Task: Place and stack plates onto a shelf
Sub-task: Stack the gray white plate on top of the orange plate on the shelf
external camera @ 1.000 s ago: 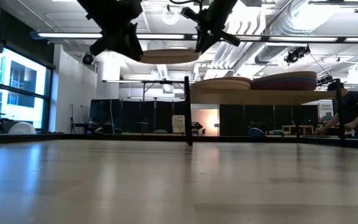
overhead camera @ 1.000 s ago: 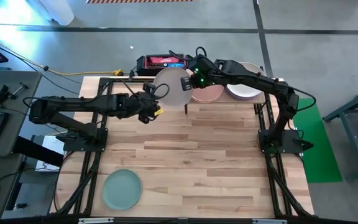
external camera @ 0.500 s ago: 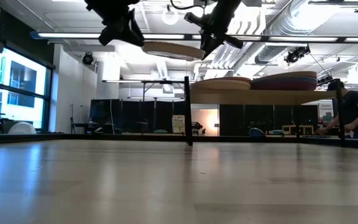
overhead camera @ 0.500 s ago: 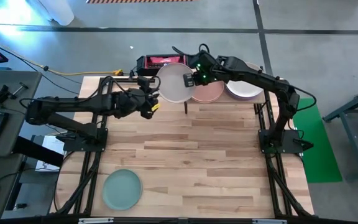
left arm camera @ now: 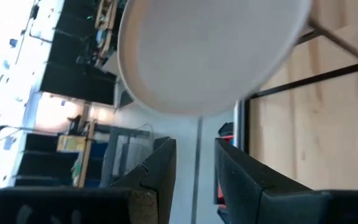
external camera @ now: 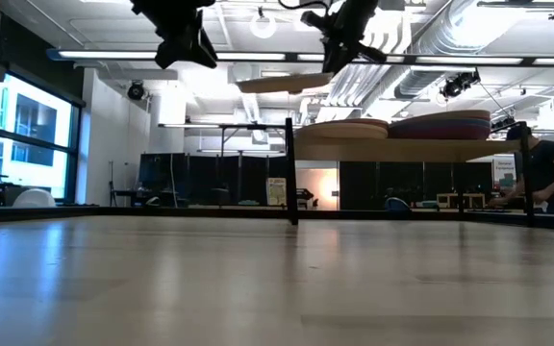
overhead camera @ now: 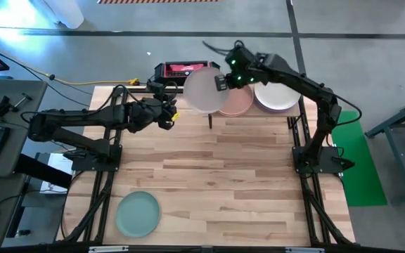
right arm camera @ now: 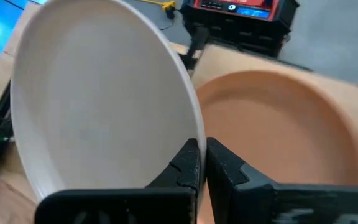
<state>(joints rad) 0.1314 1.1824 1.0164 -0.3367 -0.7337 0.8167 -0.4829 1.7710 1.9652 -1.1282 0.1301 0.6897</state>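
Note:
A pale pinkish-white plate (overhead camera: 202, 92) is in the air at the shelf's left end, also seen in the low view as the plate (external camera: 285, 85). My right gripper (overhead camera: 222, 82) is shut on it. My left gripper (overhead camera: 169, 112) is open and stands clear of the plate's left side; the left wrist view shows the plate (left arm camera: 210, 50) beyond the open gripper (left arm camera: 194, 158). The shelf (external camera: 412, 150) at the far edge carries a tan-brown plate (overhead camera: 239, 105) and a grey-white plate (overhead camera: 278, 97), each on top of a stack. A teal-green plate (overhead camera: 138, 214) lies flat on the table, near left. My right gripper pinches the pale plate's rim (right arm camera: 194, 132) on its right side, between the two fingers (right arm camera: 188, 163). The fingers come from the table's right, slanting down. The plate is lifted clear and nearly level, its left side a little lower, above the shelf's height.
A black and red box (overhead camera: 183, 70) sits behind the table's far edge. The shelf's black post (external camera: 290, 173) stands under the held plate. A person (external camera: 546, 168) is in the room far behind. Bare wood table (overhead camera: 245, 183) spreads across the middle and near right.
My left gripper has let go of the plate's left rim and stays behind, left of it. My right gripper has carried the plate toward the far edge and the right, toward the shelf, and the plate has stayed about level.

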